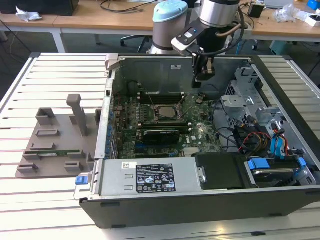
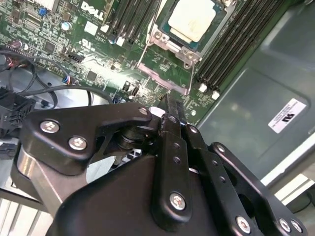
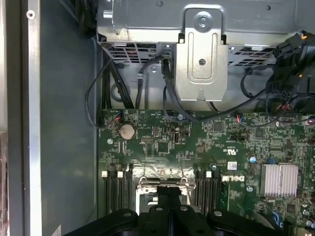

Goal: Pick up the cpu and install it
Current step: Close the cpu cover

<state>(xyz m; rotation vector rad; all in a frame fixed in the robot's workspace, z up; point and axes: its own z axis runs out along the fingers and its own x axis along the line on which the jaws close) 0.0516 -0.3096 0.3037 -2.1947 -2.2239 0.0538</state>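
**Item: cpu** (image 2: pixel 192 19). Flat square chip with a pale silvery metal top.
- Location: lies flat inside the socket frame (image 2: pixel 160 35), its top face up. The hinged metal load plate (image 2: pixel 165 73) looks swung open beside the frame. In the exterior view the cpu (image 1: pixel 166 111) sits at the frame's centre.
- Handling, by judgement: light and rigid. The smooth metal lid is likely slippery against hard fingers. The underside contacts and the socket beneath are fragile, so it should not be dragged, tilted or pressed.
- Hold point, by judgement: two opposite pale edges, kept level. The top face offers no purchase.

**Item: claw** (image 2: pixel 167 101). Black linkage type.
- State: fingers drawn together at the tips, with nothing seen between them.
- Position: raised above the motherboard (image 3: pixel 197 147), to the exterior view's right of the socket frame and apart from it. It touches nothing.

**Item: arm** (image 1: pixel 170 20).
- Pose: reaches in over the case wall on the far side of the socket frame. The wrist is turned down, so the claw (image 1: pixel 204 75) points at the board.
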